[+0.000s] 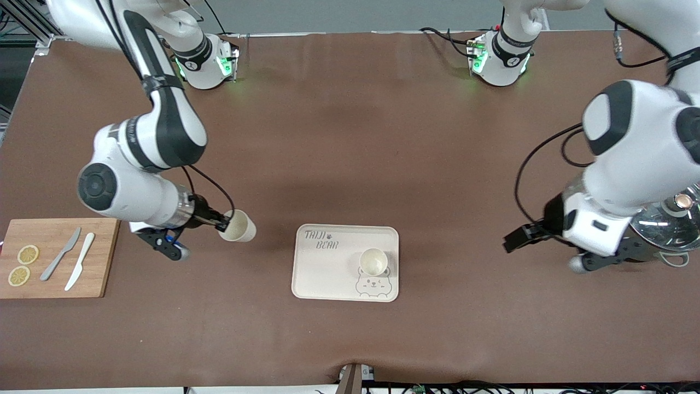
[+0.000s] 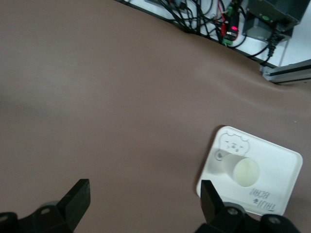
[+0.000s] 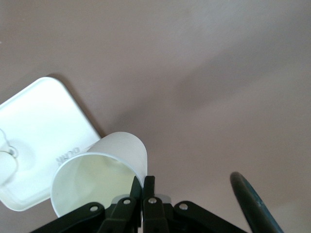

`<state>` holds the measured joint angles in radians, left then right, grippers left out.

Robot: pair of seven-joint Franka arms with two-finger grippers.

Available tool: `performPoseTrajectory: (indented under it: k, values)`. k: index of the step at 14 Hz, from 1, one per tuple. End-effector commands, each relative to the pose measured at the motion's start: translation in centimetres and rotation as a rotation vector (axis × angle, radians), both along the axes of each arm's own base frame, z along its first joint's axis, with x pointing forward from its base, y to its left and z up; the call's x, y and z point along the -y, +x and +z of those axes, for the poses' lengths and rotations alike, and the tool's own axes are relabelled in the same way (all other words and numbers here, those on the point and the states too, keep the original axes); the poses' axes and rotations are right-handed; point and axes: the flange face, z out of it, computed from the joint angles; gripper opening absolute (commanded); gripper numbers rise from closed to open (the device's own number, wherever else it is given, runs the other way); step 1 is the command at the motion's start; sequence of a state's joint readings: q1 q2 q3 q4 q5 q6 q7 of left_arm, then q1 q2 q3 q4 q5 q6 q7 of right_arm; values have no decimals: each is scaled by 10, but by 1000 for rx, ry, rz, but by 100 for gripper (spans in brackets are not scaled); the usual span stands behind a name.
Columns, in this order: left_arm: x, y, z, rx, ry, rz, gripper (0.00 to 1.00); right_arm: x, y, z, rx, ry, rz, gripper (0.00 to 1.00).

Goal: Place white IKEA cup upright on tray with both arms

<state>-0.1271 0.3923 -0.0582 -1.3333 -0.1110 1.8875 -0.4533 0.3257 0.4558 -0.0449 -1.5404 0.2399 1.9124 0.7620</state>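
White cup (image 1: pixel 237 226) pinched by its rim in the right gripper (image 1: pixel 223 222), jaws clamped on the cup wall, cup tilted with its mouth showing, over bare brown tabletop (image 1: pixel 350 137) between the tray (image 1: pixel 328 273) and the wooden cutting board (image 1: pixel 54 257). It is not over the tray yet. A second white cup (image 1: pixel 374 261) stands upright on the tray, just above the bear drawing (image 1: pixel 372 285), toward the left arm's end of the tray. Left gripper (image 1: pixel 517 238) moves quickly over the table off the tray's left-arm end, jaws apart, holding nothing.

Risks, as judged: the rim pinch is thin, so the cup could swing or slip out during the carry. If let go while tilted it would likely tip and roll off the tray. Setting it down too close to the standing cup could knock that one over; the lettering end of the tray is free.

On the board: two lemon slices (image 1: pixel 23 265), a grey knife (image 1: pixel 60 261), a white knife (image 1: pixel 80 268). A glass pot lid (image 1: pixel 672 218) sits under the left arm.
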Motion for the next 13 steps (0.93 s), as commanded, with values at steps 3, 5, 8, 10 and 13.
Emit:
performPoseTrajectory:
  k: [3,5,8,10,13]
  values:
    - [-95,-15,25,-18,74,-158,100,-101,12,-43,46,2,-144,0]
    - [-122,-19,33,-15,130,-208,100,-128,8,-59,88,14,-169,0]
    - [-145,-28,48,-17,224,-284,100,-144,4,-78,97,12,-176,0]
    - [-158,-34,56,-23,231,-295,100,-147,3,-94,93,6,-174,0]
    - [-169,-42,73,-6,236,-276,100,-152,0,-113,83,-4,-169,0]
